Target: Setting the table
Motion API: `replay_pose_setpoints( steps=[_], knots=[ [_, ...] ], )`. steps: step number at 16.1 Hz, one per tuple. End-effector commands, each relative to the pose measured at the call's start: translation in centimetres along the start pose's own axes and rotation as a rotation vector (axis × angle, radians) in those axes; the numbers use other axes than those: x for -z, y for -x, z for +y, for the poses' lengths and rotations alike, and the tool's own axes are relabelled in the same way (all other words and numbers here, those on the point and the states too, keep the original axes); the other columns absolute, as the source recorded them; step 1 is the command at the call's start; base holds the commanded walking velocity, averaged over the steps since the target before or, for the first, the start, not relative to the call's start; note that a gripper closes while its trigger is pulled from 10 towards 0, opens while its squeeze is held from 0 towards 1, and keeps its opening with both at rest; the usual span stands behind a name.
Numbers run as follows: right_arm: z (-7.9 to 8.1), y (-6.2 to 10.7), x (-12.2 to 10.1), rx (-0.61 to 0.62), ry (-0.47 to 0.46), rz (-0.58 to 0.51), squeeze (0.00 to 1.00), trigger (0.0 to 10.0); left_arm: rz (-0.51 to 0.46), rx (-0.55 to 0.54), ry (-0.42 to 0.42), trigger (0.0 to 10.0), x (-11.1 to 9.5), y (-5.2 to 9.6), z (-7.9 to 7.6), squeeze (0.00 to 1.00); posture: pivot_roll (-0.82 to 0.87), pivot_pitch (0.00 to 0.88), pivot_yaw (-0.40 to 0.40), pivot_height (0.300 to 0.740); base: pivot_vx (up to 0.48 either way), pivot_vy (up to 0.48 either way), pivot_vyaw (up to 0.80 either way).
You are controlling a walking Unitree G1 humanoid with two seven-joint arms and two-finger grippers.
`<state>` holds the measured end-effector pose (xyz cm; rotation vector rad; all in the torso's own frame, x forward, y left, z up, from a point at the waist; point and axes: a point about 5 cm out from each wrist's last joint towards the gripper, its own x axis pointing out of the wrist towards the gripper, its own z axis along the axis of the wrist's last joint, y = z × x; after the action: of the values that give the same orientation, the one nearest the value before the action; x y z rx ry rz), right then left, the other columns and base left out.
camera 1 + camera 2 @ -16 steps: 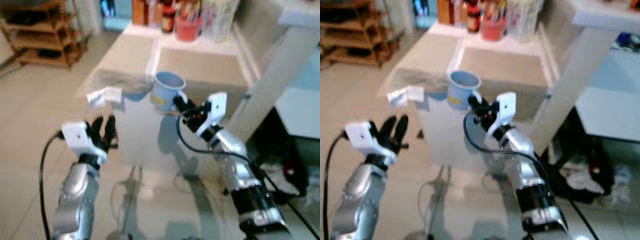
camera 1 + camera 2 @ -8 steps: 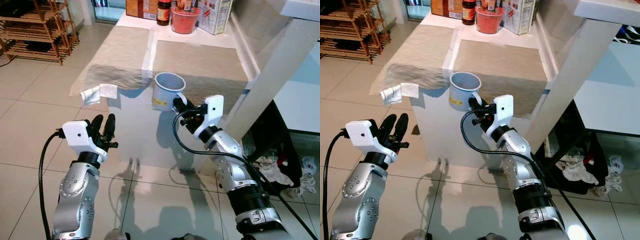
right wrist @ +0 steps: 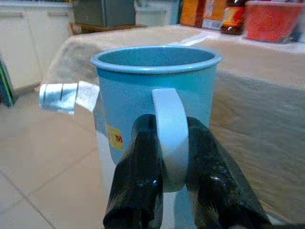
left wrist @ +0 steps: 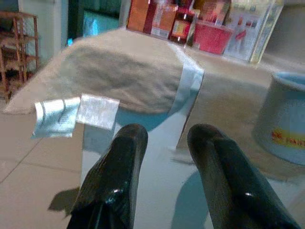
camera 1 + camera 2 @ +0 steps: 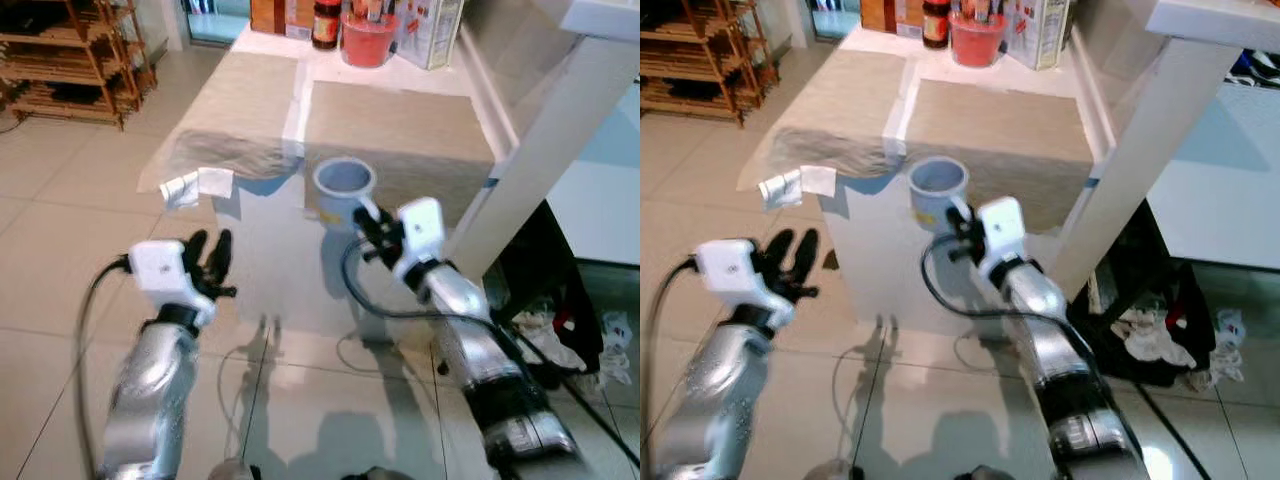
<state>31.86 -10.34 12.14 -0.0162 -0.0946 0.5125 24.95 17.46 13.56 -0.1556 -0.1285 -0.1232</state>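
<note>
Right now the right hand (image 5: 366,222) pinches the white handle of the light blue metal mug (image 5: 343,189), upright at the near edge of the cloth-covered table (image 5: 400,125). Table lies straight ahead. Left hand (image 5: 210,262) waits spread, farther away.

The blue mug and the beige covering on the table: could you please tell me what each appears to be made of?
The light blue mug with a white handle looks like enamelled metal or plastic: thin rolled rim, smooth dull sheen. It is gripped by the right tool. The beige cloth covering the table seems woven fabric: matte, and it drapes softly over the edge.
</note>
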Motion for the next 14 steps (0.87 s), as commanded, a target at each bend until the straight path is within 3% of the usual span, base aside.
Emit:
replay_pose_setpoints(
  steps=[1,2,3,5,8,11,14],
  knots=[
    [0.2,0.1,-2.5,-0.017,-0.014,-0.101,0.0,10.0,-0.112,0.073,0.036,10.0,-2.8,0.1,-1.5,0.0,-0.05,0.061,-0.048,0.74,0.0,0.0,0.0],
    [0.2,0.6,-2.5,-0.019,-0.025,-0.105,0.0,10.0,-0.118,0.071,0.062,10.0,-2.9,0.6,-1.4,0.0,-0.05,0.062,-0.047,0.74,0.0,0.0,0.0],
    [0.2,1.1,-1.4,-0.011,-0.023,-0.06,0.0,10.0,-0.063,0.027,0.058,10.0,-1.4,1.0,-0.7,0.0,-0.05,0.059,-0.044,0.74,0.0,0.0,0.0],
    [0.1,5.0,-0.1,0.064,-0.01,-0.023,0.0,10.0,0.02,-0.051,0.042,10.0,0.7,4.1,-0.8,0.0,-0.07,0.091,-0.039,0.74,0.0,0.0,0.0],
    [-0.7,8.4,2.0,0.115,0.052,0.082,0.0,10.0,0.173,-0.069,0.029,10.0,3.6,7.0,-1.4,0.0,-0.08,0.111,-0.029,0.74,0.0,0.0,0.0],
    [-0.4,8.3,1.6,0.111,0.042,0.079,0.0,10.0,0.172,-0.046,0.04,10.0,3.6,6.8,-2.1,0.0,-0.07,0.1,-0.027,0.74,0.0,0.0,0.0],
    [0.2,8.0,1.3,0.093,0.055,0.067,0.0,10.0,0.142,-0.068,0.023,10.0,3.3,6.2,-1.6,0.0,-0.07,0.096,-0.025,0.74,0.0,0.0,0.0]
  ],
)
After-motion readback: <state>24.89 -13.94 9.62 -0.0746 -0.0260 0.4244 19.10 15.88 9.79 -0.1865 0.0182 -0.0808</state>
